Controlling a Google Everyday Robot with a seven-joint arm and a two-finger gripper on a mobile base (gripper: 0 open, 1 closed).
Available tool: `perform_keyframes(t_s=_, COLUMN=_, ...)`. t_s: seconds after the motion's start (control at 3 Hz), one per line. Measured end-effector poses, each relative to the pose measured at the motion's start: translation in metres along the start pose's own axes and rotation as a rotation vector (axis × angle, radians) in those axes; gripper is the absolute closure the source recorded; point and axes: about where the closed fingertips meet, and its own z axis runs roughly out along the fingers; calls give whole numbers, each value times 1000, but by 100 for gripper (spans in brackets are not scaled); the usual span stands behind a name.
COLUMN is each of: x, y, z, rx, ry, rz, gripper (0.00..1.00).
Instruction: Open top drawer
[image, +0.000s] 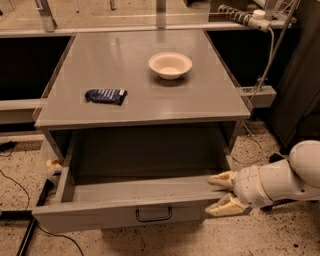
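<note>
The top drawer (120, 216) is pulled far out from under the grey table (140, 100). Its broad shallow grey box is bare inside. A black loop handle (153, 215) sits at the middle of its front. My gripper (218, 193) is at the drawer's front right corner, coming in from the right on a white arm (280, 180). Its two tan fingers (221, 179) are spread apart, one over the drawer's right rim, one lower by the front panel. They hold nothing.
A white bowl (170, 65) and a dark blue packet (105, 95) lie on the tabletop. A cable and power strip (245, 17) hang at the back right. Black cables (30, 235) run across the speckled floor at the left.
</note>
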Motion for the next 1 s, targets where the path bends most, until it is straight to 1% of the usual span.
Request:
perform_keyframes(t_s=0.33, x=9, y=19, z=1, rx=-25, ry=-8, rz=8, gripper=0)
perform_keyframes(t_s=0.67, x=9, y=19, z=1, rx=-25, ry=-8, rz=8, gripper=19)
perform_keyframes(t_s=1.0, x=13, y=26, z=-2, rx=-32, ry=-9, rz=14, gripper=42)
